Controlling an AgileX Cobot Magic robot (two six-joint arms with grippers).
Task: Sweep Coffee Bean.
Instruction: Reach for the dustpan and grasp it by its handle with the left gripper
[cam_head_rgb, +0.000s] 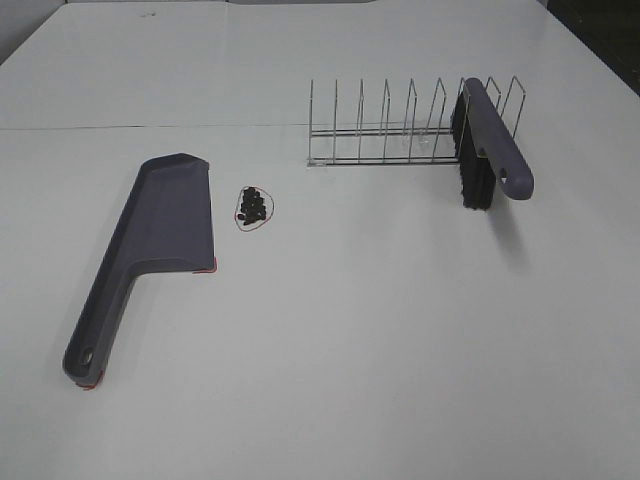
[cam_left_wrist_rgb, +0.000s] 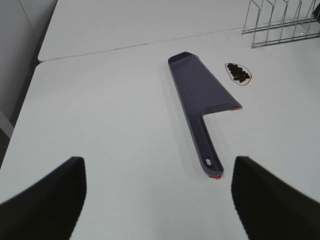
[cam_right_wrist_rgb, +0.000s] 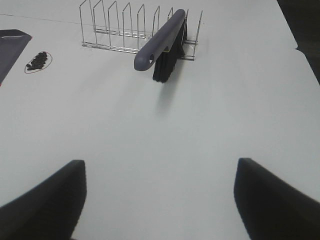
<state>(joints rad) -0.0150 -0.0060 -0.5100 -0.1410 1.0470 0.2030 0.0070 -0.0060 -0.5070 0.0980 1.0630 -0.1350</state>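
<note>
The coffee beans lie in a small tight heap on the white table, left of its middle in the overhead view, enclosed by a thin red loop drawn on the table. The heap is a little longer than it is wide, and its long axis runs from the near side of the table toward the far side, as does the oval of the loop. The left wrist view shows the beans well ahead of the left gripper, farther off than the whole length of the dustpan and not in line with the gap between the fingers. That gripper is released, its two dark fingertips spread wide with the end of the dustpan's handle in view between them, beyond the tips. From the right gripper, likewise spread wide and holding nothing, the beans are far away toward the left arm's side. Just beside the heap, not touching it, lies the grey dustpan, flat on the table, its broad pan toward the far side and its handle slanting to the near left. Well apart on the right stands a wire rack with a grey-handled brush in its right-hand end, black bristles downward.
</note>
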